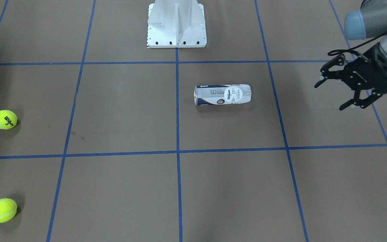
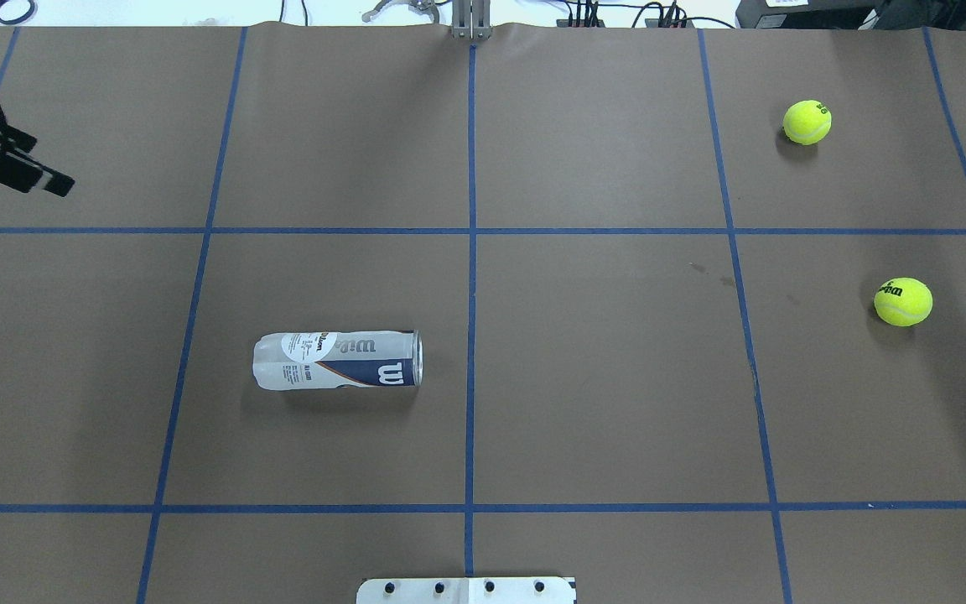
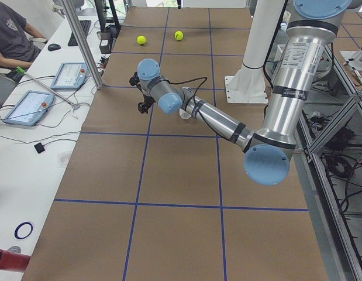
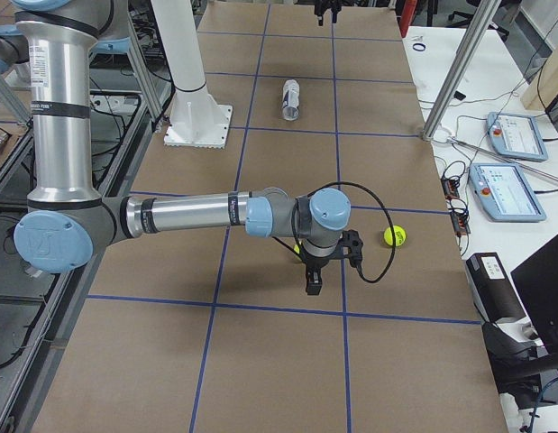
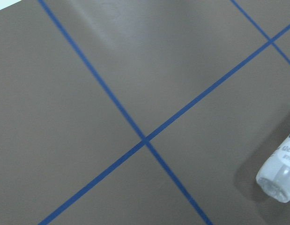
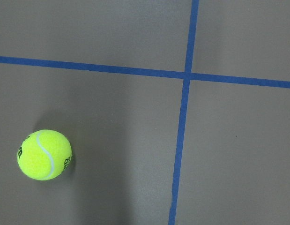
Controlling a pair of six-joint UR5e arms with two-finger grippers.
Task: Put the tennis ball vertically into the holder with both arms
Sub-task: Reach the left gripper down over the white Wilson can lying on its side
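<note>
The holder (image 1: 222, 95) (image 2: 338, 359) lies on its side on the brown table, mouth toward the centre line; its closed end shows in the left wrist view (image 5: 278, 180). One tennis ball (image 1: 4, 119) (image 2: 902, 301) and another tennis ball (image 1: 2, 210) (image 2: 807, 122) rest far off on my right side. My left gripper (image 1: 331, 95) hangs open and empty above the table, well to the outer side of the holder. My right gripper (image 4: 315, 281) shows only in the exterior right view, pointing down beside a ball (image 4: 393, 236); it is open and empty. A ball (image 6: 44, 154) shows in the right wrist view.
The white pedestal base (image 1: 176, 25) (image 2: 466, 590) stands at the robot's edge of the table. Blue tape lines (image 2: 472, 252) divide the surface into squares. A person (image 3: 14, 41) sits at the side bench with tablets (image 3: 28, 106).
</note>
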